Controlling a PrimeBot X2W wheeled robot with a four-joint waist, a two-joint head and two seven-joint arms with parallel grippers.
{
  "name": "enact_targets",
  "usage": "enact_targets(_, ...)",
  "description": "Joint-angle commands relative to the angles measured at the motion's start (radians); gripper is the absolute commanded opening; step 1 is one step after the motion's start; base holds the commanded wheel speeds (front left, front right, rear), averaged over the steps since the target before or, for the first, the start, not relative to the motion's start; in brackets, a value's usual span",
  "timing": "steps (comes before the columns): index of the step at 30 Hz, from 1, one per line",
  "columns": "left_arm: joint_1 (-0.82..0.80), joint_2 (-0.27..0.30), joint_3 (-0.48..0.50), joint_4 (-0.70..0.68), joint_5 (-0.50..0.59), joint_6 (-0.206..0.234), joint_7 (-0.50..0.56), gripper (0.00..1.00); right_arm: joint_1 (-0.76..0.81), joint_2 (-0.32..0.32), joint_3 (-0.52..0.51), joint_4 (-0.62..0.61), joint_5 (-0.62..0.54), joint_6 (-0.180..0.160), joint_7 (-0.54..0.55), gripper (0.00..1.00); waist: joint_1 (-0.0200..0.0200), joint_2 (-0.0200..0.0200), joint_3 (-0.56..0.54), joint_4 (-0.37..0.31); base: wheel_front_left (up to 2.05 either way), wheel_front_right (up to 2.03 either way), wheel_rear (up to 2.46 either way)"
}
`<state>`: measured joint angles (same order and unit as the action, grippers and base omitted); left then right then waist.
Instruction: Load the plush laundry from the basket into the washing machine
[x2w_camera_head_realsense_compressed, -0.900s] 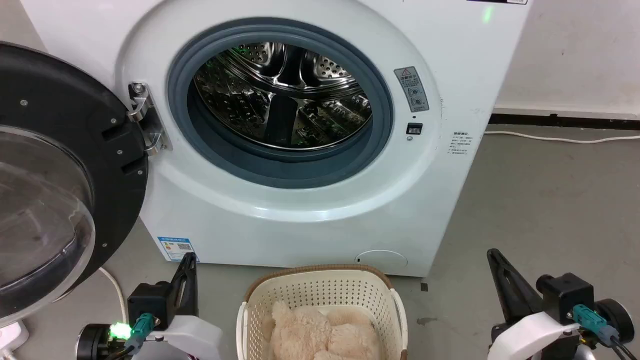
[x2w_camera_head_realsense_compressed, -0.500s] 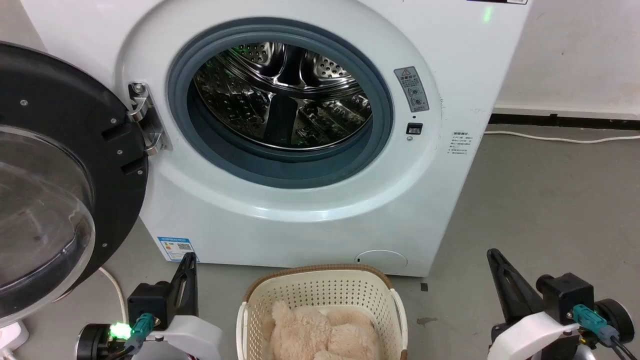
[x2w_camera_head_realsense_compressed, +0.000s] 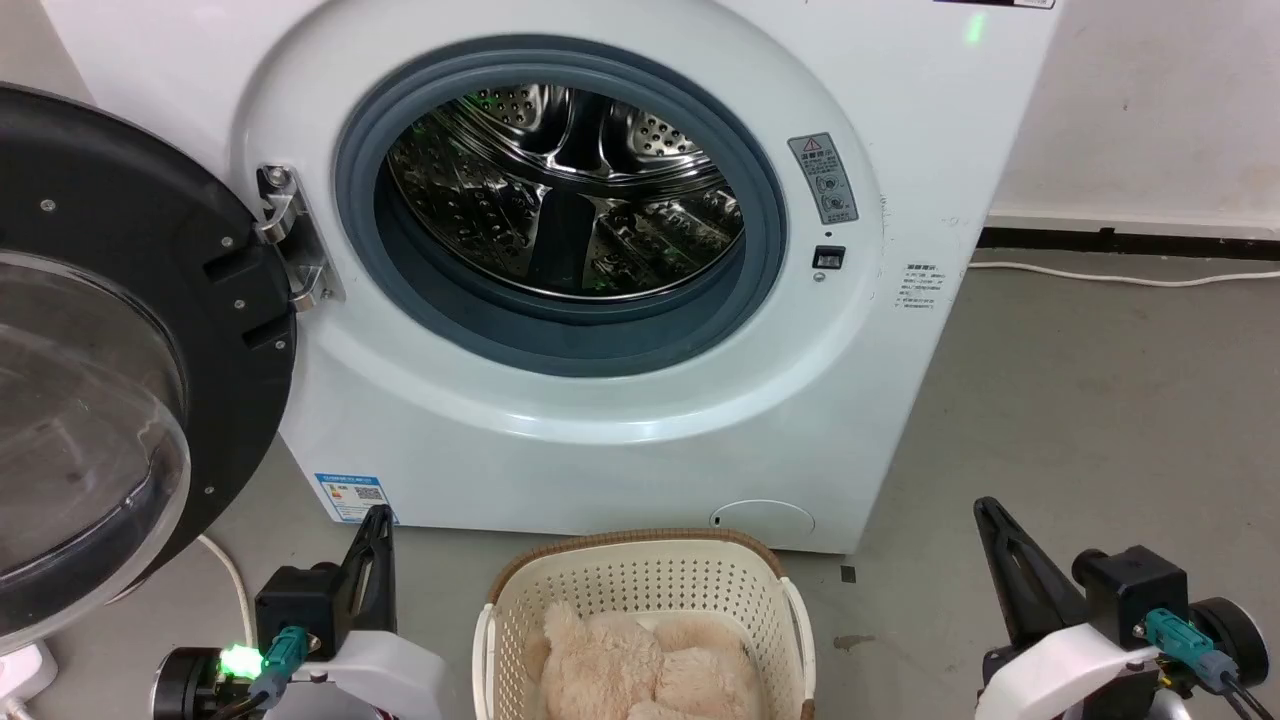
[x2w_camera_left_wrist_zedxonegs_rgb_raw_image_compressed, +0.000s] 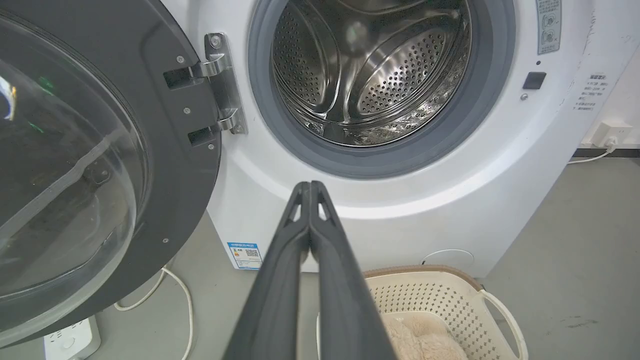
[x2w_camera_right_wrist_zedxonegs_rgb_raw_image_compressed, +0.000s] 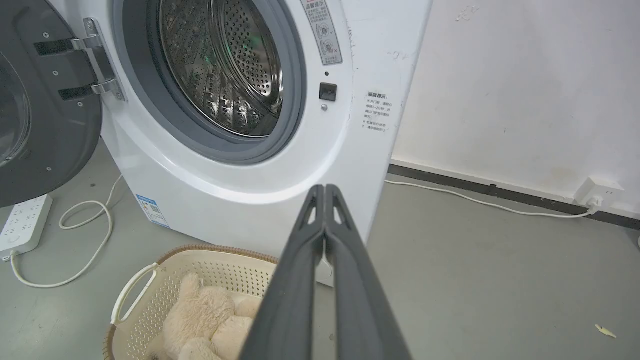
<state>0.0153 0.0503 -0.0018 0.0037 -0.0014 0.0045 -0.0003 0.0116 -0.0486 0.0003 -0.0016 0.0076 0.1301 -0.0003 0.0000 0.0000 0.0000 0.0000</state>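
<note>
The fluffy cream plush laundry (x2w_camera_head_realsense_compressed: 645, 665) lies inside the cream perforated basket (x2w_camera_head_realsense_compressed: 640, 580) on the floor, right in front of the white washing machine (x2w_camera_head_realsense_compressed: 560, 440). The machine's black-rimmed door (x2w_camera_head_realsense_compressed: 110, 350) is swung wide to the left, baring the steel drum (x2w_camera_head_realsense_compressed: 565, 190). My left gripper (x2w_camera_head_realsense_compressed: 380, 515) is shut and empty, left of the basket. To the basket's right, my right gripper (x2w_camera_head_realsense_compressed: 985, 505) is likewise shut with nothing held. The plush (x2w_camera_right_wrist_zedxonegs_rgb_raw_image_compressed: 200, 320) and basket (x2w_camera_right_wrist_zedxonegs_rgb_raw_image_compressed: 150, 295) also show in the right wrist view, and the basket (x2w_camera_left_wrist_zedxonegs_rgb_raw_image_compressed: 450, 305) in the left wrist view.
A white power strip (x2w_camera_right_wrist_zedxonegs_rgb_raw_image_compressed: 22, 222) and looped white cable (x2w_camera_right_wrist_zedxonegs_rgb_raw_image_compressed: 90, 240) lie on the grey floor under the open door. Another white cable (x2w_camera_head_realsense_compressed: 1120, 275) runs along the wall base to the right. Bare floor (x2w_camera_head_realsense_compressed: 1080, 400) stretches to the machine's right.
</note>
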Motion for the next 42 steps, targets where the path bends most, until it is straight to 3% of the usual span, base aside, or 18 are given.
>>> enact_targets(1, -0.015, 0.000, 0.002, -0.004, 0.001, -0.005, 0.000, 0.00, -0.012, -0.002, 0.000, 0.002, -0.008, 0.001, 0.000, 0.00, 0.0000, 0.0000, 0.000, 0.000, 0.00, 0.00, 0.00)
enact_targets(42, -0.015, 0.000, 0.002, -0.004, 0.001, -0.005, 0.000, 0.00, -0.012, -0.002, 0.000, 0.002, -0.008, 0.001, 0.000, 0.00, 0.0000, 0.0000, 0.000, 0.000, 0.00, 0.00, 0.00)
